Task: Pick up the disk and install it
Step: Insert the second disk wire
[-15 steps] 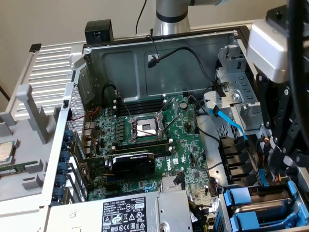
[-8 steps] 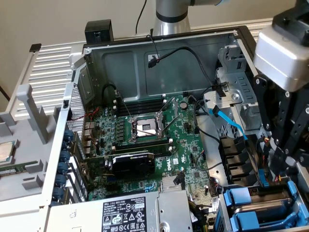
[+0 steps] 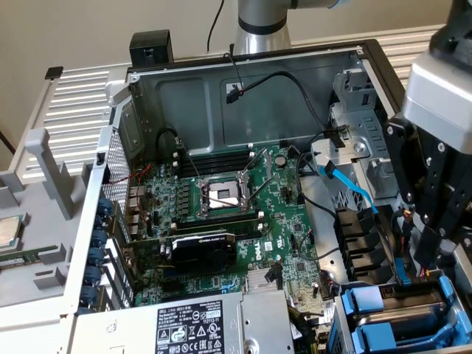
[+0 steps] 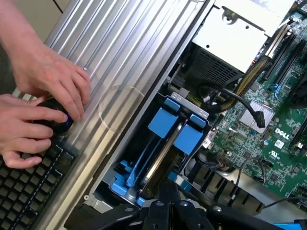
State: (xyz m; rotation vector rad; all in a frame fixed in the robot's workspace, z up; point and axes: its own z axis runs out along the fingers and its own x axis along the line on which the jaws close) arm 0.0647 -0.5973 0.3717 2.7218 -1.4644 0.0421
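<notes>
Hanging clenched and empty-fingered, the end effector point(image 4: 168, 199) sits right over the drive bay at the corner of the open computer case point(image 3: 243, 59), its black fingers pressed together with nothing between them. Directly beyond the fingertips lies the disk point(image 4: 160, 155), already seated in the bay between its two blue carrier rails; its long axis runs aslant, from lower left to upper right, toward the blue latch tabs point(image 4: 178, 127) at the far end. In the exterior view the same blue carrier point(image 3: 398, 313) lies just below the arm's black wrist. Farther out, on the ribbed table top beside the case, a person's hands point(image 4: 43, 110) rest on a dark knob beside a keyboard point(image 4: 26, 191), well apart from the bay.
</notes>
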